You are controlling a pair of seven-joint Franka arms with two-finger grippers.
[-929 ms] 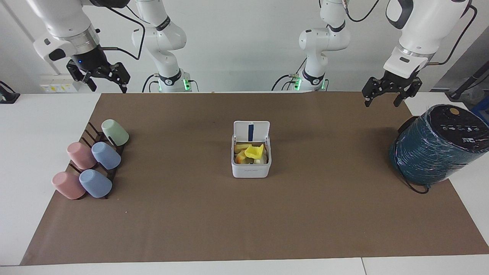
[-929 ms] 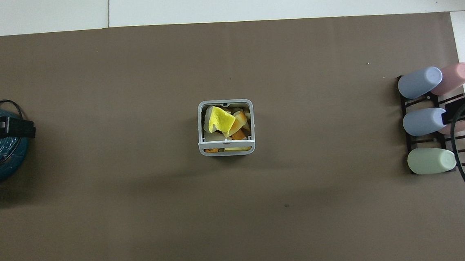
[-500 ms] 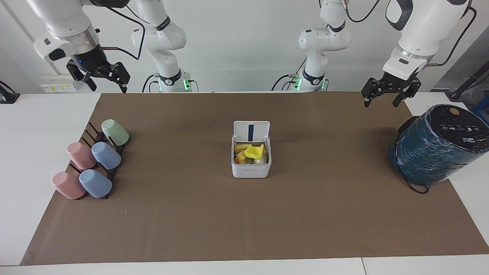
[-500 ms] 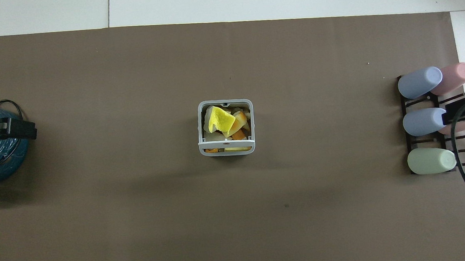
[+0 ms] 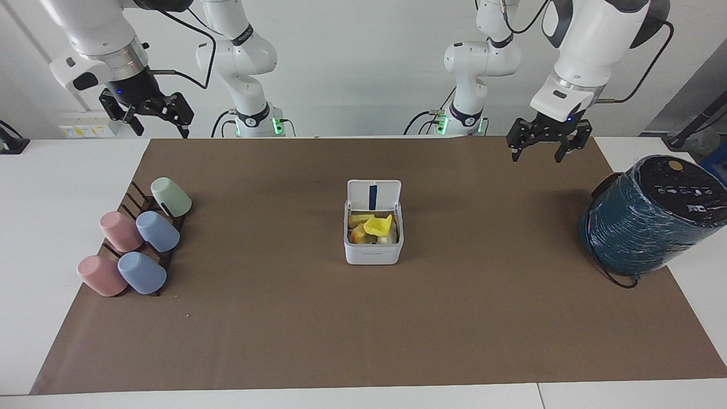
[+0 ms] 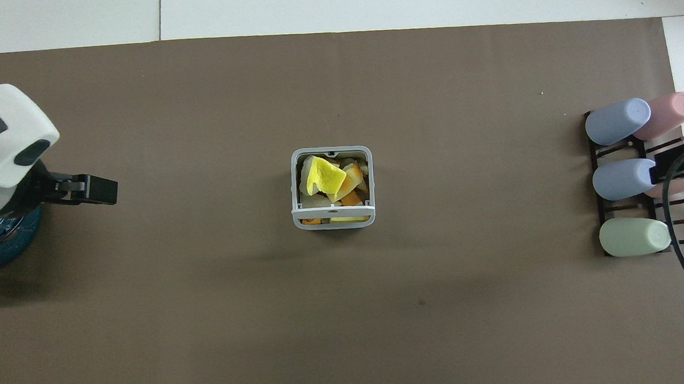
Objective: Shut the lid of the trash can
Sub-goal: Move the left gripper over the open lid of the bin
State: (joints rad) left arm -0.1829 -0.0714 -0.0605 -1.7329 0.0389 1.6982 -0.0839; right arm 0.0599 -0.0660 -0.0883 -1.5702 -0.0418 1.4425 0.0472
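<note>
the trash can (image 5: 373, 248) sits in the middle of the brown mat (image 5: 284, 329), and you can see it in the overhead view too (image 6: 334, 224). its lid (image 5: 374, 196) stands straight up at the edge nearer to the robots, with the blue strip facing away from them. the can is open on top. inside you can see yellow and orange scraps (image 5: 375, 226), piled up close to the rim.

your left gripper (image 5: 542, 144) hangs in the air over the mat, at about 2 o'clock from the can in the facing view. its two fingers are apart and point down. nothing is between them. it is well apart from the can and touches nothing. in the overhead view the left gripper (image 6: 92, 190) shows at about 9 o'clock from the can.

your right gripper (image 5: 153, 116) waits up in the air near the right arm's end of the table, at about 10 o'clock from the can in the facing view. its fingers are apart too, and it holds nothing.

below it, five cups (image 5: 139, 244) lie on a dark rack (image 5: 132, 196): one green, two blue, two pink. at the left arm's end of the table a big teal wrapped cylinder (image 5: 644, 218) with a black top sits tilted on the mat's edge.
</note>
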